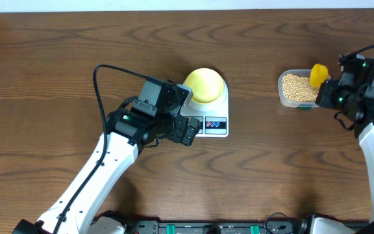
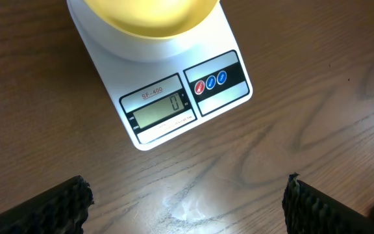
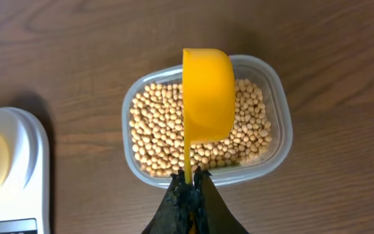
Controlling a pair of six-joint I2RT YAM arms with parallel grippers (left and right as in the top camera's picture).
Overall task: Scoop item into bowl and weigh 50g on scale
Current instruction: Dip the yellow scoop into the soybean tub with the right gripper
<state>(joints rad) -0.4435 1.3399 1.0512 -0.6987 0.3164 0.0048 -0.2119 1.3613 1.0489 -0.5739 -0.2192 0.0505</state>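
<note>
- Near the middle: left gripper (image 2: 186, 207) spread wide with nothing between the fingers, well above the bare wooden table (image 1: 44, 65) just in front of the scale (image 2: 167, 84); probably placed so its camera can read the display (image 2: 161, 112), now at zero
- On the scale platform: pale yellow-green bowl (image 1: 205, 85), seemingly empty, ready to take the load; zeroed with bowl aboard, so only beans to count
- Open wood between scale and tub, nothing in the carry path
- Well to the right: clear plastic tub (image 3: 279, 130) nearly full of soybeans (image 3: 154, 130), none yet in the bowl
- Over the tub: yellow scoop (image 3: 206, 94), rounded back toward the wrist camera, mouth hidden, so loaded or not impossible to tell
- Right gripper (image 3: 190, 185) clamped tight on the scoop's thin handle, for a firm dig and level carry
</note>
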